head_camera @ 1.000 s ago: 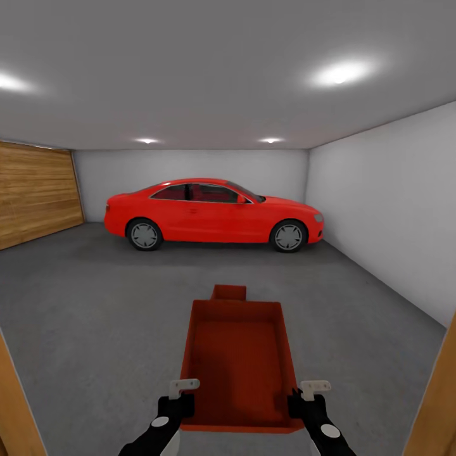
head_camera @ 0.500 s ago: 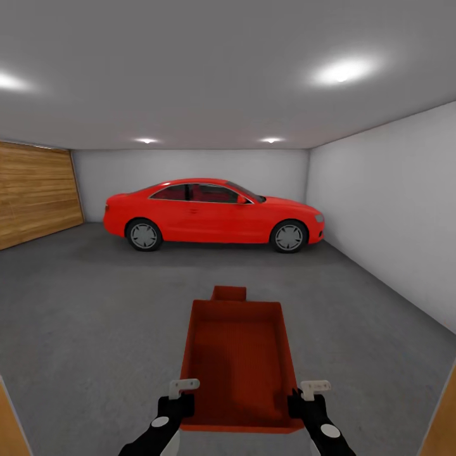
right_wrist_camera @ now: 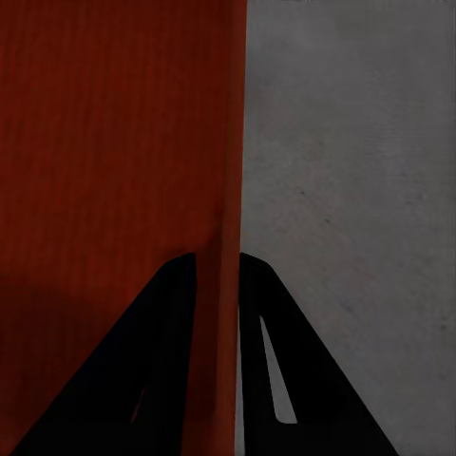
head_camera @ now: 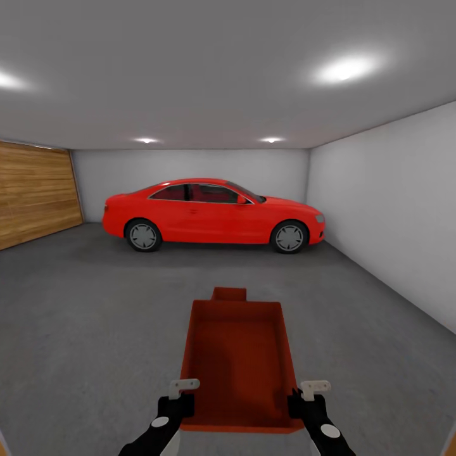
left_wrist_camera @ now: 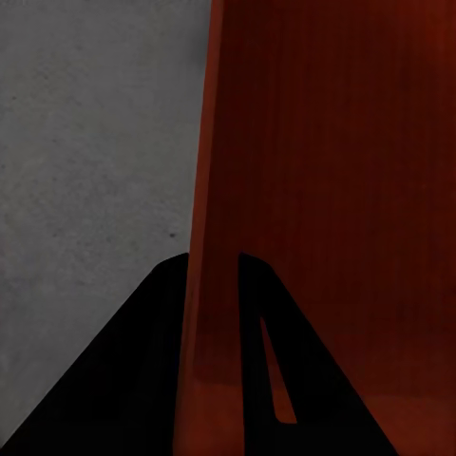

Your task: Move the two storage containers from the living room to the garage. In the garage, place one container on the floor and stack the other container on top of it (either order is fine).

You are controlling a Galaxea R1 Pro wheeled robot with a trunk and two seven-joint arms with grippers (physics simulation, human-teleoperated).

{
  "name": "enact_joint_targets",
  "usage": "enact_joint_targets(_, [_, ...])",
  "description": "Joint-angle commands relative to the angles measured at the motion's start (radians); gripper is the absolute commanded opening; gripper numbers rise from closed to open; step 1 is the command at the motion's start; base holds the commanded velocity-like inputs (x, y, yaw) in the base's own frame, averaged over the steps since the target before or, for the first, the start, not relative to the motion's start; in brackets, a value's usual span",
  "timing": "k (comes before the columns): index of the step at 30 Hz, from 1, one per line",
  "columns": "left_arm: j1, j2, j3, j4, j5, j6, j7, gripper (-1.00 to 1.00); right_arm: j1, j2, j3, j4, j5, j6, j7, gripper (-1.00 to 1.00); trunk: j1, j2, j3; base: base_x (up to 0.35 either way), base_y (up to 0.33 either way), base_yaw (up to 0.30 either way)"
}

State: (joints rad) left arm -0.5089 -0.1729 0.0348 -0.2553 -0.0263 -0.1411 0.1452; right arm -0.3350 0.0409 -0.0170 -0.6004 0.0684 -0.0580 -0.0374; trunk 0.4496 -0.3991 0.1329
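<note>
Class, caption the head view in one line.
Both grippers carry an orange-red open-topped box toward a red car.

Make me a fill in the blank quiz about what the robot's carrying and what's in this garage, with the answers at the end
1. Both grippers clamp the side walls of an orange-red ____, the left gripper on one wall and the right gripper on the other.
2. Parked by the far wall is a red ____.
3. The second container sits on the grey ____ just beyond the held one.
4. The slatted door is made of ____.

Missing words: container; car; floor; wood
</note>
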Motion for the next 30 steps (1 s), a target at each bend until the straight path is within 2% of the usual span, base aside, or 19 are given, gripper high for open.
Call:
enact_joint_targets(1, [-0.002, -0.002, 0.014, -0.038, -0.004, -0.002, -0.004, -1.00, 0.001, 0.001, 0.026, 0.010, 0.007, -0.003, 0.001, -1.00, 0.000, -0.001, 0.000, 0.019, 0.000, 0.000])
enact_joint_targets(12, [-0.002, -0.002, 0.015, -0.038, -0.004, -0.002, -0.004, -1.00, 0.001, 0.000, 0.026, 0.010, 0.007, -0.003, 0.001, -1.00, 0.000, -0.001, 0.000, 0.003, 0.000, 0.000])
enact_joint_targets(18, [-0.002, -0.002, 0.014, -0.038, -0.004, -0.001, -0.004, -1.00, 0.001, 0.001, 0.026, 0.010, 0.007, -0.003, 0.001, -1.00, 0.000, -0.001, 0.000, 0.164, 0.000, 0.000])
enact_joint_targets(30, [-0.002, -0.002, 0.015, -0.038, -0.005, -0.002, -0.004, -1.00, 0.001, 0.001, 0.026, 0.010, 0.005, -0.003, 0.001, -1.00, 0.000, -0.001, 0.000, 0.018, 0.000, 0.000])
